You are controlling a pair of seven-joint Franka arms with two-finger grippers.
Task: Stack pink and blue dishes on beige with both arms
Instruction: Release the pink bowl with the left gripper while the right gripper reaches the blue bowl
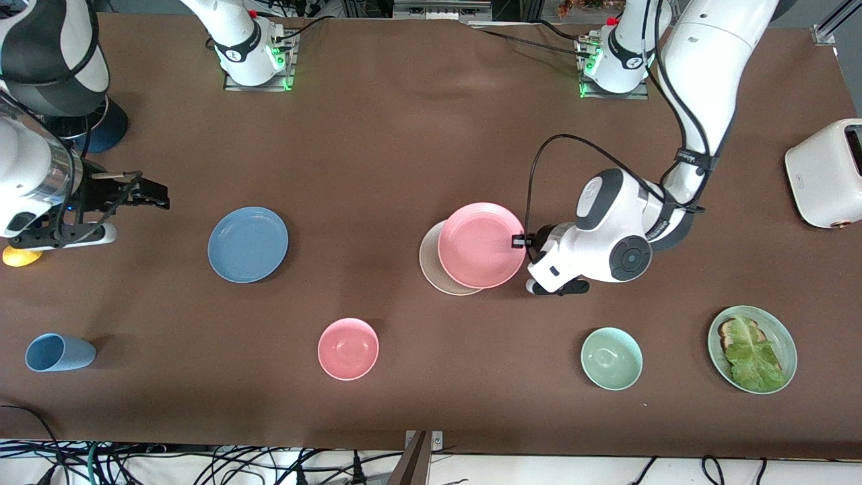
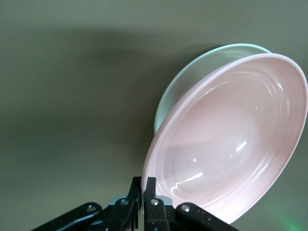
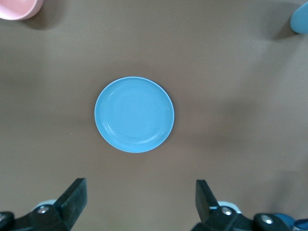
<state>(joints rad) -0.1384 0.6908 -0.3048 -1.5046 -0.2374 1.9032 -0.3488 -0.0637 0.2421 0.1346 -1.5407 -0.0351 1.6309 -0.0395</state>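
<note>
Left gripper [image 2: 143,190] is pinching the stiff, light pink plate [image 1: 481,244] by its rim over beige [image 1: 431,269]; right gripper [image 3: 139,197], fingers wide, is hanging over the surface near the blue plate [image 1: 248,244].

You have a brown table [image 1: 404,135] filling the frame. The right arm's base [image 1: 256,64] and the left arm's base [image 1: 616,74] stand along its top edge. In the middle band, the blue plate [image 1: 248,244] lies toward the right arm's end. The beige plate [image 1: 428,261] lies at centre, mostly covered by the pink plate [image 1: 481,245]. Along the lower band, starting from the right arm's end, you find:

- a blue cup [image 1: 59,353] on its side
- a pink bowl [image 1: 348,349]
- a green bowl [image 1: 611,358]
- a green plate [image 1: 780,331] with lettuce

A white toaster [image 1: 825,174] sits at the left arm's end.
</note>
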